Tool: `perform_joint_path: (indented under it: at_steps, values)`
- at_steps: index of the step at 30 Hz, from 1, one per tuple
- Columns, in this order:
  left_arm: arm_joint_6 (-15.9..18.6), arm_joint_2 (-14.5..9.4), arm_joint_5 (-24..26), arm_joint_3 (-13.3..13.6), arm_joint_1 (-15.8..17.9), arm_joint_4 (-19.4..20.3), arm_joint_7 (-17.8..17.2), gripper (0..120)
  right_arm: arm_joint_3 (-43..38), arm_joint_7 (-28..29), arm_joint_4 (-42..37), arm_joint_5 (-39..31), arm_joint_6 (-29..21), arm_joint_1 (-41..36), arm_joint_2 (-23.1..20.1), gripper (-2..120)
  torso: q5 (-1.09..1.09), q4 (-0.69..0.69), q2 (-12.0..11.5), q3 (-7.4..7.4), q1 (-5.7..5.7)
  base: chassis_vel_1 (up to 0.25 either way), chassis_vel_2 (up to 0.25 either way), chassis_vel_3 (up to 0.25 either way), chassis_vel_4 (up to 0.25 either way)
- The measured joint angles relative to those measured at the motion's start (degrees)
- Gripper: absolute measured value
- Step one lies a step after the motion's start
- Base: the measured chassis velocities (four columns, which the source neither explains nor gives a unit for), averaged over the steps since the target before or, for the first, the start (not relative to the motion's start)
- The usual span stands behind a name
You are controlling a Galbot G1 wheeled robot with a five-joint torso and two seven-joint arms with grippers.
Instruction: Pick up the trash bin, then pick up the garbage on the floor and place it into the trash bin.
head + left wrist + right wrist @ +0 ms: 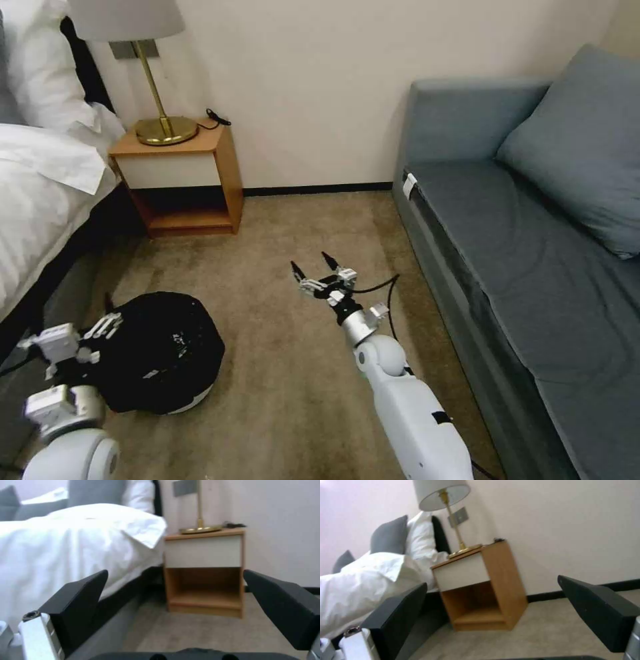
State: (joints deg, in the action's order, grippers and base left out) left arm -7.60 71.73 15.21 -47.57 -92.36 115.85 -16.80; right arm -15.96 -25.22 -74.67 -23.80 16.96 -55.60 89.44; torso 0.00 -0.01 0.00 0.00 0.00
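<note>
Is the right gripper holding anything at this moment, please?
No, the right gripper hangs open and empty above the bare carpet, apart from the trash bin.

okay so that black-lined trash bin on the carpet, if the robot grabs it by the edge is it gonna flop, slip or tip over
The trash bin looks low and wide, so it probably won't tip easily. Its loose black bag liner may crumple or slip under the fingers rather than give a firm hold. The left gripper sits open beside it; the right gripper hovers open over bare carpet.
</note>
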Motion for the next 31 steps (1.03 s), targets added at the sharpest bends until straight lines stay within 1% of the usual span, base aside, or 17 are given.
perform_joint_path:
  at_steps: [2, 4, 5, 6, 8, 11, 31]
  values:
    - [-0.05, 0.0, -0.02, 0.07, 0.05, 0.0, 0.21, 100, -0.18, 0.0, -0.17, 0.0, 0.0, -0.14, -0.07, 100, 0.0, 0.0, 0.0, 0.0, 0.0, 0.0, 0.0, 0.0, 0.0]
    - [-2.93, 0.08, -0.48, 2.3, 0.58, -1.34, 6.51, 100, -2.54, 0.02, -2.57, 0.42, 0.12, -2.37, -1.42, 100, 0.01, 0.0, 0.0, 0.0, 0.0, 0.0, 0.0, 0.0, 0.0]
    - [-2.93, 0.08, -0.48, 2.3, 0.58, -1.34, 6.51, 100, -2.54, 0.02, -2.57, 0.42, 0.12, -2.37, -1.42, 100, 0.01, 0.0, 0.0, 0.0, 0.0, 0.0, 0.0, 0.0, 0.0]
    - [-3.06, 0.01, -0.41, 3.09, 0.96, -1.74, 6.88, 100, -3.04, -0.05, -3.14, 0.58, 0.16, -2.96, -1.64, 100, 0.01, 0.0, 0.0, 0.0, 0.0, 0.0, 0.0, 0.0, 0.0]
    - [-3.06, -0.07, -0.35, 3.85, 1.63, -2.21, 6.96, 100, -3.74, -0.19, -3.99, 0.85, 0.21, -3.77, -1.81, 100, 0.0, 0.0, 0.0, 0.0, 0.0, 0.0, 0.0, 0.0, 0.0]
    - [-2.95, -0.23, -0.18, 4.37, 2.32, -2.59, 6.95, 100, -4.23, -0.15, -4.75, 1.86, 0.23, -4.56, -1.87, 100, 0.0, 0.0, 0.0, 0.0, 0.0, 0.0, 0.0, 0.0, 0.0]
    - [-2.64, -0.23, 0.13, 4.37, 2.39, -2.7, 6.48, 100, -4.26, -0.06, -4.89, 2.46, 0.31, -4.66, -1.84, 100, 0.0, 0.01, 0.0, 0.0, 0.0, 0.0, 0.0, 0.0, 0.0]
